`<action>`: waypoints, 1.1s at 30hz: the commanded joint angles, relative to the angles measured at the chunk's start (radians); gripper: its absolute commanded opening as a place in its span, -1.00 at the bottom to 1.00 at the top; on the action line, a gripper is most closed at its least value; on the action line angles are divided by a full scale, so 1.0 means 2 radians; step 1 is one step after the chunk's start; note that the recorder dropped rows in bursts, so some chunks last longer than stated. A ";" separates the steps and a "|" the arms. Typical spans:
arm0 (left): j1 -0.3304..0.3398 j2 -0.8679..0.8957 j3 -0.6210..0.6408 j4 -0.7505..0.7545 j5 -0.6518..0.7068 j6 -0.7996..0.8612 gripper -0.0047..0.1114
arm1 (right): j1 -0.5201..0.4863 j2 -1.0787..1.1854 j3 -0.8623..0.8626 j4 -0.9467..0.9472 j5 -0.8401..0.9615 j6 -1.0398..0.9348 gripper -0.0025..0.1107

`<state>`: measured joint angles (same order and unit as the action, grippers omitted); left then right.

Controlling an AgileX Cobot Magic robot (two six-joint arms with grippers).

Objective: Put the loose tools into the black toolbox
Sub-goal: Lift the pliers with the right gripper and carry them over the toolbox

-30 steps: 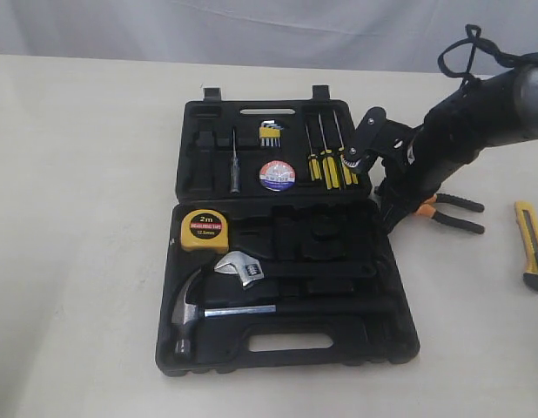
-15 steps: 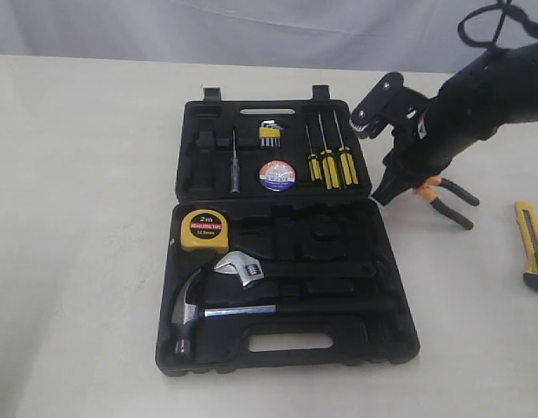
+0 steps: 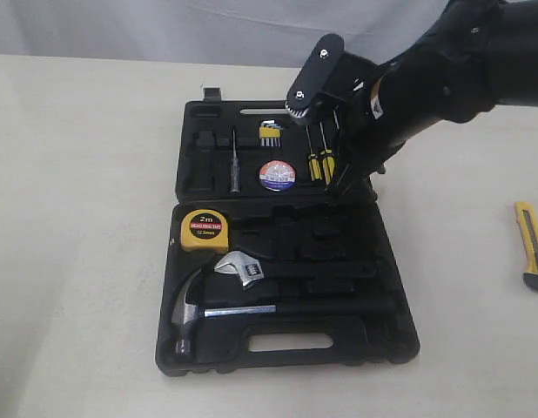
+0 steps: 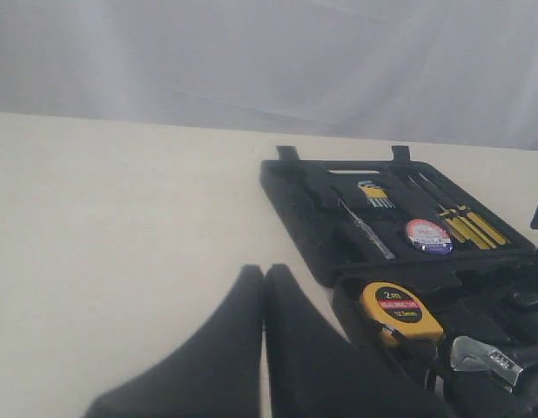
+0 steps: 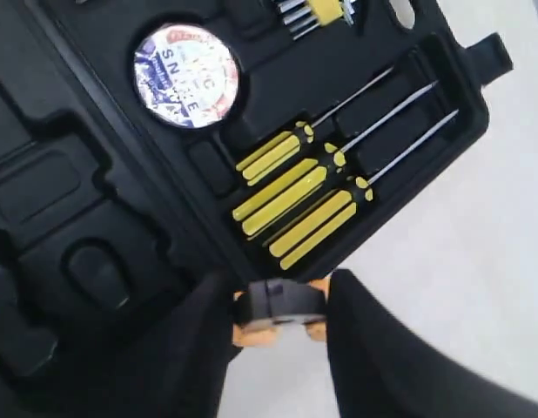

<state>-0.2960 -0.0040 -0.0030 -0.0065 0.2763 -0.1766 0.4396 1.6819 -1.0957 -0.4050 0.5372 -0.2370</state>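
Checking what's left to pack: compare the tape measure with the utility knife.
The tape measure sits in the toolbox; the knife lies on the table outside it. The tape measure is squat and rounded; the knife is long and slim. Both are yellow and black.

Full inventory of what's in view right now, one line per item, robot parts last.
black moulded-plastic toolbox: 1, black, open on the table
yellow "2m" tape measure: 1, yellow, lower half in the exterior view
steel claw hammer: 1, steel and black, lower half
steel adjustable wrench: 1, silver, lower half
black tape roll with white-red-blue label: 1, upper half
thin yellow-handled screwdrivers: 3, upper half
hex keys in yellow holder: 1 set, upper half
slim dark screwdriver: 1, upper half
yellow-and-black utility knife: 1, table, right of toolbox
orange-and-black-handled pliers: 1, in right tool
beige table: 1
right tool: black, shut on pliers
left tool: black, shut, empty
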 commanded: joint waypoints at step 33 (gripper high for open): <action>-0.002 0.002 0.002 0.003 -0.002 0.001 -0.92 | 0.004 -0.031 -0.010 0.189 0.106 -0.155 -0.96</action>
<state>-0.2960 -0.0040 -0.0030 -0.0065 0.2763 -0.1766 0.4477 1.6032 -1.1139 -0.0166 0.7680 -0.5382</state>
